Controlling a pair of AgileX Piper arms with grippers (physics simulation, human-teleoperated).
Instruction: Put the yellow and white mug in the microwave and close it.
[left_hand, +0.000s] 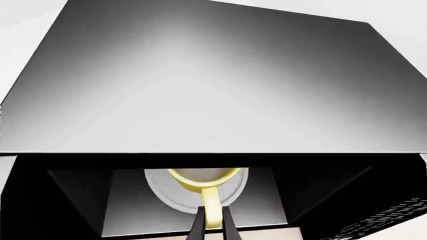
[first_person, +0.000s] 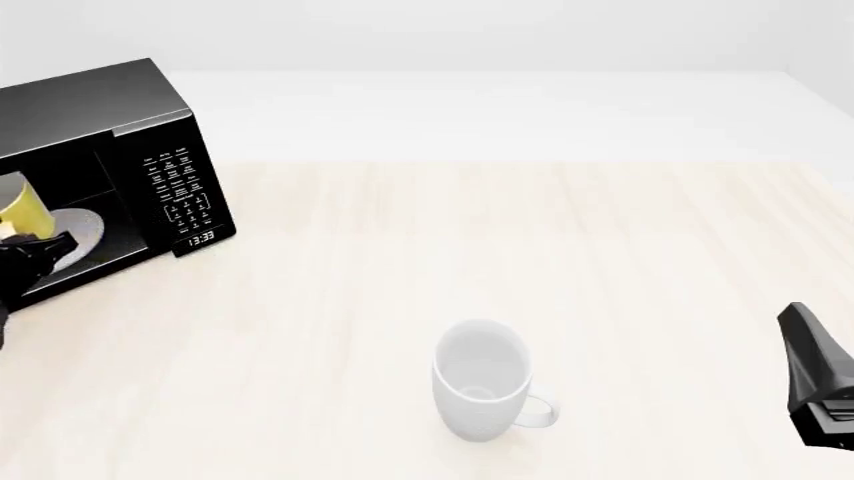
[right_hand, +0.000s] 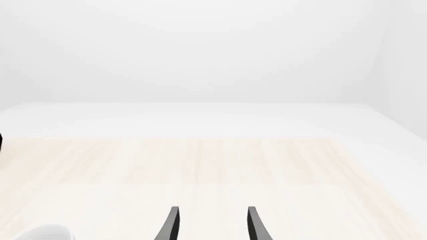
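Observation:
The black microwave (first_person: 127, 120) stands at the table's far left with its cavity open; its door is out of view. Inside, the yellow and white mug (first_person: 19, 207) is over the white turntable plate (first_person: 80, 228). In the left wrist view the mug (left_hand: 203, 181) shows its white inside, and its yellow handle runs between my left gripper's (left_hand: 212, 225) dark fingers, which are shut on it. I cannot tell whether the mug rests on the plate (left_hand: 160, 192). My right gripper (right_hand: 212, 226) stands open and holds nothing, low at the right edge of the front view (first_person: 811, 365).
A larger all-white mug (first_person: 481, 380) stands upright on the pale wooden table near the front centre, handle to the right. The microwave's keypad panel (first_person: 180, 190) with its clock faces the table's middle.

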